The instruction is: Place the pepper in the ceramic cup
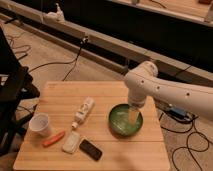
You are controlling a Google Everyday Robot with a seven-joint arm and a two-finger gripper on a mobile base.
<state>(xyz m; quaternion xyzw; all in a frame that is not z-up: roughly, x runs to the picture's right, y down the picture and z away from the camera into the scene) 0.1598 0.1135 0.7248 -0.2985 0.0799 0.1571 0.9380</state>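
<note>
The pepper (53, 138), slim and orange-red, lies flat on the wooden table (115, 92) near the front left. Just behind and to its left stands the ceramic cup (40, 124), white and upright, a short gap from the pepper. My gripper (132, 115) hangs from the white arm (165, 92), which reaches in from the right. The gripper points down over the green bowl (119, 125), far to the right of both pepper and cup. It is open and holds nothing.
A white bottle (83, 111) lies on its side mid-table. A pale flat packet (71, 142) and a black phone-like slab (90, 149) rest near the front edge. Cables trail on the floor, and a dark chair (12, 90) stands at the left.
</note>
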